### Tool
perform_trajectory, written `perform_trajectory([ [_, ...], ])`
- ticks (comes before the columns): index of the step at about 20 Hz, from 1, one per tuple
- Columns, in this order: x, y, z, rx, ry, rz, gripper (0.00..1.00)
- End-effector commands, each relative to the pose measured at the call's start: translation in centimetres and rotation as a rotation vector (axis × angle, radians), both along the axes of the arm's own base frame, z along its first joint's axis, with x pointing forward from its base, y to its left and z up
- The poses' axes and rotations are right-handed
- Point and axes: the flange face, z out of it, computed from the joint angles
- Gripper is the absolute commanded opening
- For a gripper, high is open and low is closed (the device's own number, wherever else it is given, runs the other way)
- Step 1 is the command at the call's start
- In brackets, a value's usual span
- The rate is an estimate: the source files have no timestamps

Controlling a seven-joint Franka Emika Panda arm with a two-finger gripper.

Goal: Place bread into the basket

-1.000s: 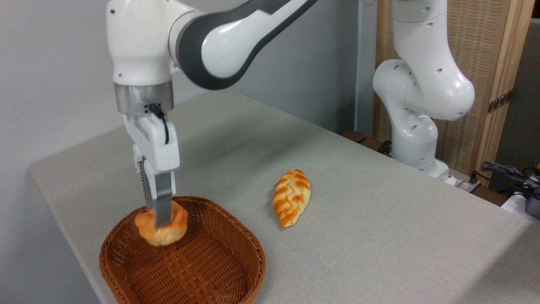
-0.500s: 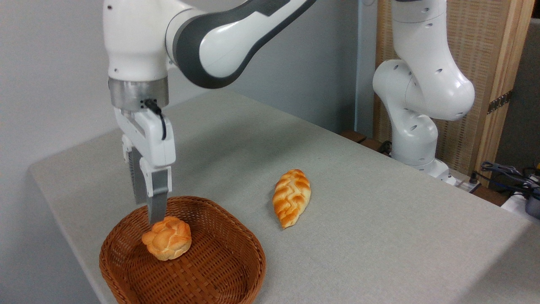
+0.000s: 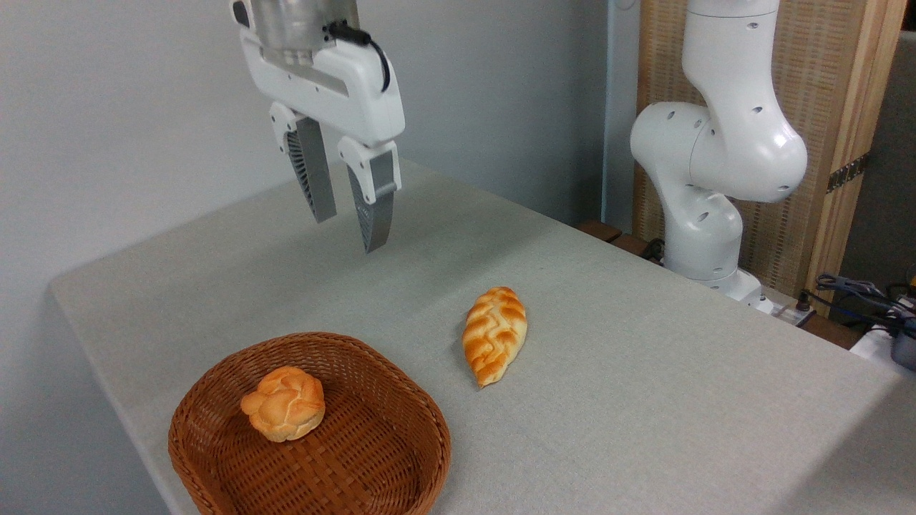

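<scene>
Risen gripper (image 3: 346,223) gapes; bread (image 3: 283,413) sits knot-up in basket (image 3: 401,465).

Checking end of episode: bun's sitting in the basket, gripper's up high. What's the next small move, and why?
Probably just hold or retreat the arm; nothing more to place. The bread rests inside the basket, free of the gripper, which hangs open and empty well above the table. The braided loaf lies outside, apart from the basket.

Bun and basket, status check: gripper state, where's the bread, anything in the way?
Gripper open, empty, high above the table. Bun sits inside the basket. Braided loaf lies apart on the table, not obstructing.
</scene>
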Motion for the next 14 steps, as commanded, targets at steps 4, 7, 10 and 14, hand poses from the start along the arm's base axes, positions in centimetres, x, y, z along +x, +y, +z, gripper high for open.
perform_trajectory([
  [4, 0.6, 0.7, 0.7, -0.012, 0.008, 0.012, 1.0],
  [7, 0.8, 3.7, 0.9, -0.025, -0.004, 0.011, 1.0],
  [10, 0.6, 2.7, 0.9, -0.025, -0.006, -0.04, 1.0],
  [14, 0.7, 2.0, 0.6, -0.015, -0.001, -0.034, 1.0],
])
